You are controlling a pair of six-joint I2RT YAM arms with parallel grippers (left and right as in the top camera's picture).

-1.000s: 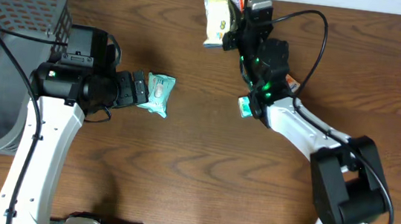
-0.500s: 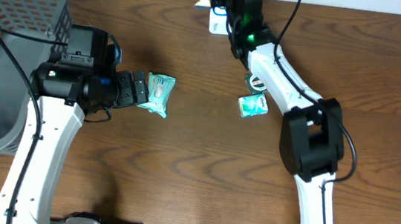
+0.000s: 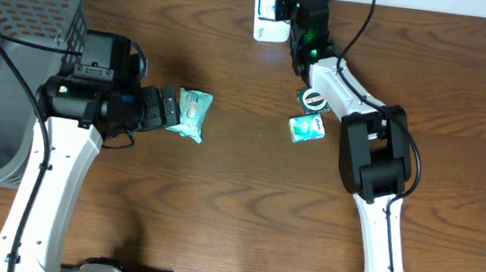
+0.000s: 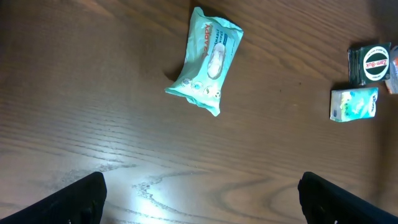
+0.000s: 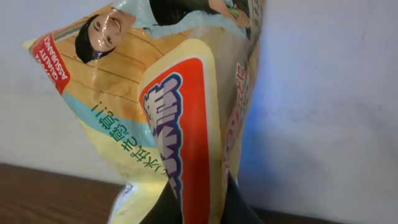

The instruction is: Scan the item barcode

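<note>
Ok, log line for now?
right gripper: shut on snack bag, far edge | left gripper: open, near wipes pack

Yellow snack bag (image 5: 124, 124) — red oval, mint wipes pack (image 4: 205, 59), brown table (image 4: 124, 137)

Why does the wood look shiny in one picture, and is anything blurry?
Left wrist view: a pale glare patch on the table, with the dark fingers at the bottom corners blurred. Right wrist view: the snack packet fills about half the frame, slightly soft. Overhead view: light even.
</note>
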